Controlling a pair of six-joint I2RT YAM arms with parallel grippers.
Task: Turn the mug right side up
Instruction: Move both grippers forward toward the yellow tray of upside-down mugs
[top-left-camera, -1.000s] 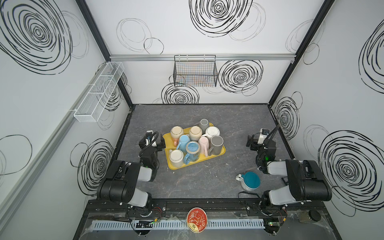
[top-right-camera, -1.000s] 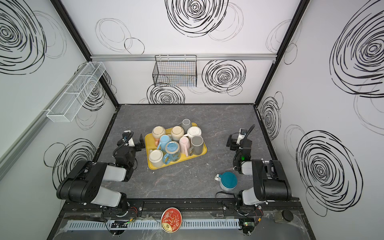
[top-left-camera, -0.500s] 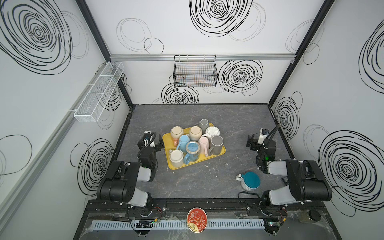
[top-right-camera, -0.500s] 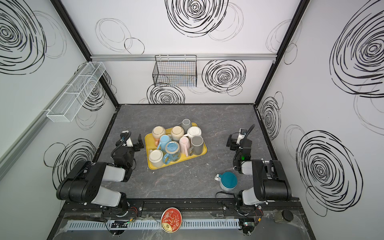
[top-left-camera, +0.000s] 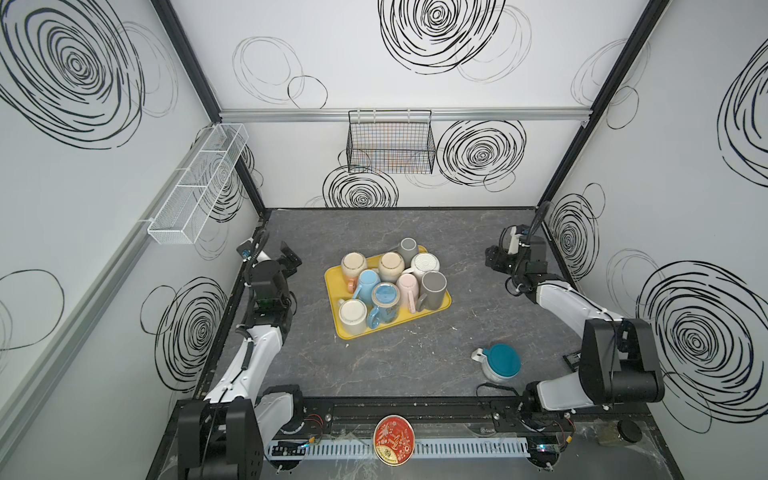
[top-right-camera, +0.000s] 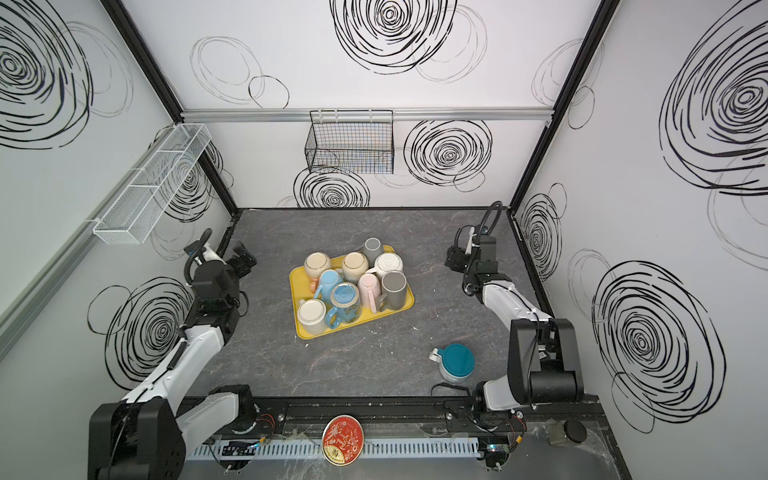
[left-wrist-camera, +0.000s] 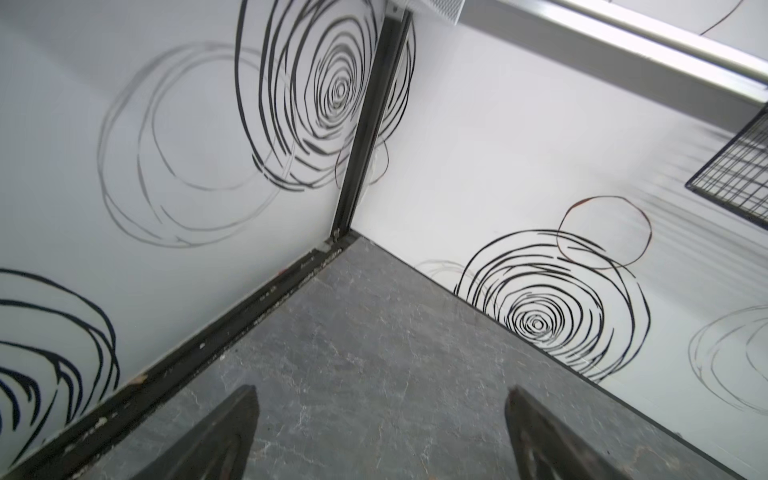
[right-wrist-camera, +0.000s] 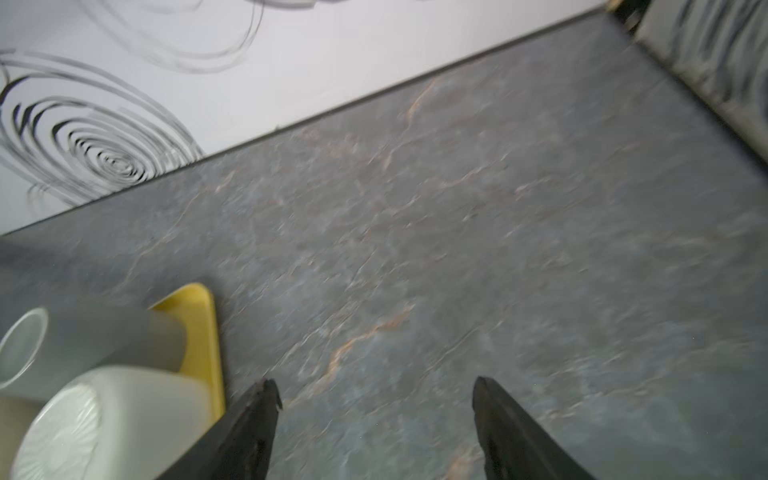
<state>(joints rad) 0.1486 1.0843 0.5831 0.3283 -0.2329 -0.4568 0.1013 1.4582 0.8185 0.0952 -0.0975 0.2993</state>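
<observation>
A white mug with a teal base stands upside down on the grey table, front right, with its handle pointing left. My right gripper hovers well behind it near the right wall; it is open and empty, and the right wrist view shows only bare table between the fingers. My left gripper is raised by the left wall, far from that mug. It is open and empty in the left wrist view, facing the back left corner.
A yellow tray in the middle of the table holds several mugs, all inverted. A grey mug and a white mug stand at the tray's corner. A black wire basket hangs on the back wall.
My left gripper has lifted and swung away from the tray toward the left wall. My right gripper has shifted slightly toward the back; its wrist view is blurred by motion.
</observation>
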